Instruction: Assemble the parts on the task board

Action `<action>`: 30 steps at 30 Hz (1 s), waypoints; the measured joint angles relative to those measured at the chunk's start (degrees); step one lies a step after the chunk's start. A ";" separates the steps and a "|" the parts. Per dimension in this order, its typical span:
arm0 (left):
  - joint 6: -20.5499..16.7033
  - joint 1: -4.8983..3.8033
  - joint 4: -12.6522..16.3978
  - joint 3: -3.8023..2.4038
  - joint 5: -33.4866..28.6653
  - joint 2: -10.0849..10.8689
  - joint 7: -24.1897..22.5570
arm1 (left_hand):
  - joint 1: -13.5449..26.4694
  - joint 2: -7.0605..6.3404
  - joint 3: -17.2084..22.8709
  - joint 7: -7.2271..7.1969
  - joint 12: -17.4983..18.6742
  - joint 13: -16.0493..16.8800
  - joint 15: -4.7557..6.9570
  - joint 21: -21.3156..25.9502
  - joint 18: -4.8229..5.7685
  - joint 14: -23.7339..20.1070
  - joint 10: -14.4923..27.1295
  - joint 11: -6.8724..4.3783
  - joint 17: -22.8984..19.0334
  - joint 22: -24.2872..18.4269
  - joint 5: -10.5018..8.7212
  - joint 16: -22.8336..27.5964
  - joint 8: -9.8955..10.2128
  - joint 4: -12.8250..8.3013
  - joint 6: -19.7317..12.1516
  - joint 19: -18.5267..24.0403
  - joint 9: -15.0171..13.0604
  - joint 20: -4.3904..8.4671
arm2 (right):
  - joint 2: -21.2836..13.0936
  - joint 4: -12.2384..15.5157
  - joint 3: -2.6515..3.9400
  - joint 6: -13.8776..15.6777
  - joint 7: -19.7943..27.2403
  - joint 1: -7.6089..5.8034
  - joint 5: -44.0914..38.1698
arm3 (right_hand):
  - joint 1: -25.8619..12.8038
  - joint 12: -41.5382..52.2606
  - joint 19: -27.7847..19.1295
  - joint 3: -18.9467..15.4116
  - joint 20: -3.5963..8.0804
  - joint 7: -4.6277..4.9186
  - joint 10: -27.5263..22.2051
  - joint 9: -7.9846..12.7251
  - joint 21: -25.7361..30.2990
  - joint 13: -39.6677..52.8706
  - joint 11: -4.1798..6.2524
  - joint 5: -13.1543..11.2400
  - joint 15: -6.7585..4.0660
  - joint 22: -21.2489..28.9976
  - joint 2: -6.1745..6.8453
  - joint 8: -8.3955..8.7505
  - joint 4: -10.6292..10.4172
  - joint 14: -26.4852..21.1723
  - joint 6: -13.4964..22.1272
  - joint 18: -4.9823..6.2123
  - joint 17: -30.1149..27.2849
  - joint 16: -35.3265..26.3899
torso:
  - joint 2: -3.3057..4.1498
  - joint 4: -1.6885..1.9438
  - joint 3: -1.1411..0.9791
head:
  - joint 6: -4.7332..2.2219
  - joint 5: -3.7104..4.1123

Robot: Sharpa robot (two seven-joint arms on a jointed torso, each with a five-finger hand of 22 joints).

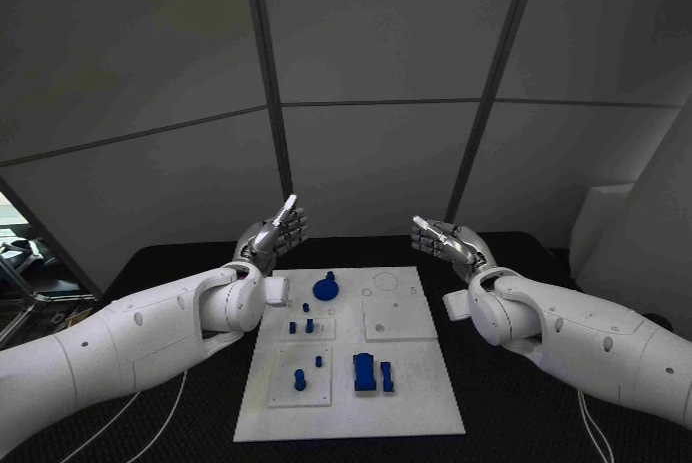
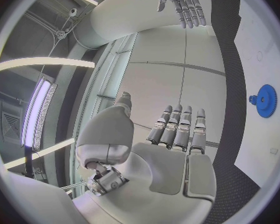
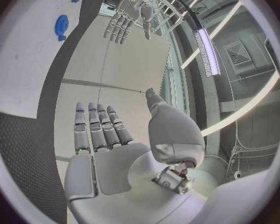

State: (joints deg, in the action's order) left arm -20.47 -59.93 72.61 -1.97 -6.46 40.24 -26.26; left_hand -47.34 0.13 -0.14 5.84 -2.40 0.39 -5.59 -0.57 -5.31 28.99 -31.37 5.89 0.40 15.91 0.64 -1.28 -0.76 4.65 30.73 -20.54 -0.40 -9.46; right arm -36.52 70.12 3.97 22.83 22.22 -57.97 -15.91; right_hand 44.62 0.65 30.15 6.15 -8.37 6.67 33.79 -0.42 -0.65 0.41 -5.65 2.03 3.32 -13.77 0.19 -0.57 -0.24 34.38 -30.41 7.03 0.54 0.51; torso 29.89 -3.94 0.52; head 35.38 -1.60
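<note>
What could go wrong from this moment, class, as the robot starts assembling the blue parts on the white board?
1. Both the left hand and right hand are raised, open, beyond the task board; the reach back could brush standing parts.
2. The small pegs stand close together, so wide fingers might topple a neighbour.
3. The gear lies near the left forearm, which could sweep it.

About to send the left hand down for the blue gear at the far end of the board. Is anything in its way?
Nothing visible blocks it. The left hand is raised, open and empty beyond the task board. The blue gear lies exposed at the board's far end, with open space between it and the hand. The right hand is raised off to the other side.
</note>
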 measured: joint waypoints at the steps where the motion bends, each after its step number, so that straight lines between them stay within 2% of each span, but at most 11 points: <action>1: -1.45 0.00 1.93 0.25 0.29 0.57 -0.07 | 2.07 -0.02 0.03 -0.27 0.38 -0.06 0.46 0.19 -0.01 -1.27 1.39 -0.24 -0.06 -0.69 0.00 0.16 0.06 -0.72 -1.34 0.87 0.06 0.45 | -0.87 2.12 -0.49 1.16 0.29 -0.24 0.87 | -1.94 0.00 -1.30 -0.27 0.36 -0.29 -1.47 0.06 0.00 -0.08 0.41 -0.33 -0.58 0.60 -0.03 0.13 0.02 -1.45 1.31 -0.40 -0.08 -0.02 | 0.16 0.48 -0.05 | -0.17 0.29; 3: -3.95 0.00 5.08 0.68 0.79 1.48 -0.22 | 5.61 -0.05 0.06 -1.35 0.97 -0.13 1.68 0.21 0.10 -3.46 3.72 -1.10 -0.15 -1.89 -0.03 0.41 0.27 -1.78 -3.59 2.41 0.15 1.15 | -2.32 5.63 -1.26 3.26 0.83 -0.57 2.39 | -5.34 -0.23 -3.63 -0.69 1.00 -0.81 -4.02 0.17 0.26 -0.13 1.73 -0.81 -1.37 1.65 -0.08 0.13 0.10 -4.09 3.62 -0.40 -0.21 -0.02 | 0.49 1.46 -0.19 | -0.49 0.79; 4: -5.28 0.00 6.60 0.88 1.05 1.87 -0.31 | 7.34 -0.07 0.06 -1.94 1.14 -0.15 2.26 0.21 3.21 -4.51 4.82 -1.79 -0.15 -2.46 -0.23 0.54 0.27 -2.25 -4.77 3.15 0.17 1.47 | -3.01 7.31 -1.61 4.36 1.14 -0.73 3.23 | -6.94 -0.23 -4.67 -1.23 1.31 -1.02 -5.24 0.18 0.26 -0.18 2.31 -0.87 -1.65 2.15 -0.11 0.12 0.11 -5.36 4.74 -0.41 -0.26 -0.02 | 0.61 1.84 -0.25 | -0.62 0.96; 8: -11.38 0.00 12.36 1.49 2.39 3.23 -0.85 | 13.89 -0.09 0.16 -3.93 1.52 -0.23 3.98 0.21 3.12 -8.50 9.23 -3.81 -0.24 -4.67 -0.23 0.67 0.27 -3.26 -9.00 6.02 0.26 2.79 | -5.68 13.74 -2.86 9.64 2.66 -1.45 7.20 | -12.62 -0.23 -8.52 -3.47 2.36 -3.31 -9.52 0.27 0.26 -0.26 3.93 -1.25 -2.47 3.89 -0.15 0.12 0.17 -9.71 8.47 -1.30 -0.34 -0.13 | 1.00 3.10 -0.42 | -0.93 1.48; 11: -14.87 0.00 14.89 1.81 3.21 3.89 -1.21 | 17.79 -0.10 0.07 -4.65 1.81 -0.26 4.58 0.21 3.17 -10.91 11.78 -4.65 -0.28 -5.98 -0.23 0.94 0.48 -3.65 -11.56 7.68 0.27 3.62 | -6.89 16.61 -3.45 12.74 3.59 -1.75 9.51 | -16.58 -0.23 -11.19 -4.58 3.44 -4.63 -12.55 0.30 0.26 -0.30 4.61 -1.52 -2.82 5.12 -0.19 0.12 0.18 -12.77 11.28 -1.33 -0.41 -0.24 | 1.16 3.53 -0.47 | -0.98 1.57; 12: -16.20 -0.01 15.68 1.89 3.53 4.10 -1.35 | 19.00 -0.10 0.17 -4.83 1.81 -0.27 4.76 0.21 3.25 -11.65 12.60 -4.84 -0.30 -6.40 -0.23 0.94 0.48 -3.76 -12.37 8.13 0.27 3.87 | -7.32 17.61 -3.66 13.96 3.97 -1.82 10.42 | -17.67 -0.23 -11.86 -4.70 4.12 -4.94 -13.39 0.30 0.26 -0.31 4.74 -1.52 -2.90 5.47 -0.19 0.18 0.18 -13.60 12.01 -2.07 -0.42 -0.23 | 1.18 3.61 -0.48 | -0.99 1.58; 13: -17.09 -0.02 16.18 1.92 3.76 4.21 -1.45 | 20.10 -0.11 0.24 -4.98 1.81 -0.28 4.89 0.21 5.67 -12.32 13.32 -4.98 -0.31 -6.76 -0.23 0.94 0.48 -3.93 -13.05 8.62 0.27 4.36 | -7.58 18.21 -3.78 14.79 4.24 -1.87 11.05 | -18.77 -0.23 -12.54 -4.79 4.80 -5.18 -14.20 0.30 0.26 -0.32 4.94 -1.52 -2.95 5.79 -0.19 0.34 0.27 -14.45 12.79 -2.69 -0.42 -0.24 | 1.21 3.67 -0.49 | -1.01 1.58; 20: -20.93 -0.10 17.20 2.01 4.87 4.42 -1.98 | 26.60 -0.12 0.14 -5.57 2.05 -0.32 5.33 0.21 5.68 -16.30 17.64 -5.63 -0.32 -8.95 -0.23 0.94 0.48 -4.03 -17.30 11.68 0.33 7.43 | -8.15 19.65 -3.99 18.49 5.58 -2.06 13.89 | -25.05 -0.44 -16.82 -5.50 7.19 -6.17 -18.93 0.34 0.26 -0.35 5.39 -1.74 -3.17 7.72 -0.18 0.34 0.16 -19.32 17.09 -5.30 -0.44 -0.23 | 1.27 3.88 -0.51 | -1.02 1.61; 25: -22.16 -0.10 17.21 2.01 5.27 4.44 -2.16 | 30.41 -0.09 0.14 -5.74 2.05 -0.33 5.50 0.20 5.68 -18.68 20.21 -5.75 -0.32 -10.24 -0.44 0.94 0.48 -4.34 -19.80 13.10 0.33 8.84 | -8.15 19.67 -3.99 19.71 6.09 -2.06 14.91 | -28.54 -0.44 -19.24 -5.66 7.83 -6.47 -21.58 0.36 0.26 -0.35 5.56 -1.74 -3.27 9.68 -0.21 0.34 0.32 -21.98 19.45 -5.34 -0.48 -0.23 | 1.28 3.92 -0.52 | -1.02 1.61; 27: -22.43 -0.10 17.22 2.01 5.36 4.44 -2.20 | 31.71 -0.12 0.14 -5.73 2.05 -0.33 5.53 0.21 5.68 -19.44 21.08 -5.79 -0.32 -10.97 -0.44 0.94 0.48 -4.34 -20.64 13.68 0.33 8.96 | -8.16 19.68 -3.99 19.97 6.20 -2.06 15.14 | -29.77 -0.44 -20.03 -5.66 7.98 -6.51 -22.58 0.36 0.26 -0.34 5.55 -1.74 -3.31 10.78 -0.22 0.34 0.32 -22.97 20.31 -6.21 -0.48 -0.23 | 1.29 3.93 -0.52 | -1.02 1.61; 30: -22.76 -0.10 17.22 2.01 5.48 4.44 -2.25 | 33.50 -0.10 0.14 -5.82 2.05 -0.33 5.53 0.21 5.69 -20.57 22.28 -5.80 -0.31 -12.74 -0.44 0.94 0.48 -4.34 -21.75 14.34 0.32 9.03 | -8.16 19.68 -3.99 20.30 6.35 -2.06 15.43 | -31.40 -0.44 -21.11 -5.81 8.18 -6.60 -23.76 0.36 0.26 -0.34 5.60 -1.74 -3.32 11.91 -0.20 0.34 0.17 -24.20 21.43 -6.22 -0.48 -0.23 | 1.29 3.94 -0.52 | -1.01 1.61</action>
State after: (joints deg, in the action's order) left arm -43.23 -60.03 89.83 0.05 -0.98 44.68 -28.51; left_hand -13.85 0.03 0.00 0.02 -0.35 0.06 -0.06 -0.36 0.37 8.42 -9.09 0.10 0.09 3.17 0.19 -0.34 -0.28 0.31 8.98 -6.20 -0.08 -0.43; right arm -44.68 89.80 -0.03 43.13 28.56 -60.03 -0.48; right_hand 13.22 0.21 9.05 0.34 -0.18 0.07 10.02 -0.06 -0.38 0.07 -0.05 0.29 0.00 -1.86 -0.01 -0.23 -0.07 10.18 -8.98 0.81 0.06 0.27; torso 31.17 0.00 0.00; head 34.38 0.02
